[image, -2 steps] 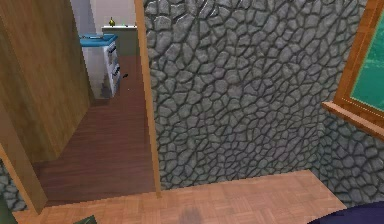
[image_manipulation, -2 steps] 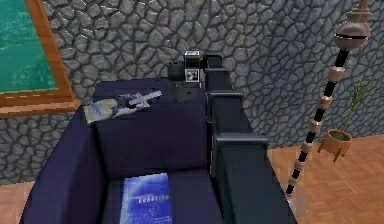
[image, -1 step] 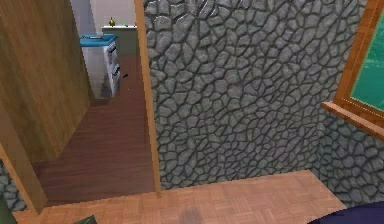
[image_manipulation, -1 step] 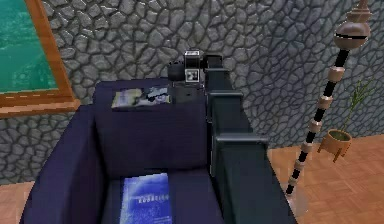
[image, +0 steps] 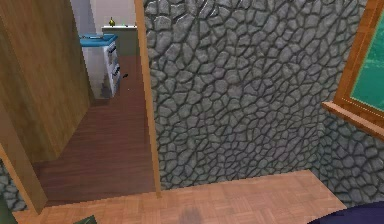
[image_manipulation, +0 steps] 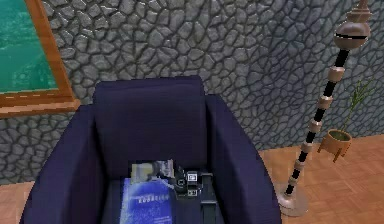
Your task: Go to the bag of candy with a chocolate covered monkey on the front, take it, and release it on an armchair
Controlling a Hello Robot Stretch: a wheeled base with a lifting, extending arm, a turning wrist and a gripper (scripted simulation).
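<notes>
Right, tool at flat blue bag lying on plump navy armchair seat; whether it holds anything, cannot tell.

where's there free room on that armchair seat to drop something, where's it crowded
Free: the seat strip between the arm and the armchair's armrest on the arm side view's right; also wooden floor between armchair and floor lamp. Crowded: mid-seat, where a blue and white packet lies with the gripper by it.
</notes>
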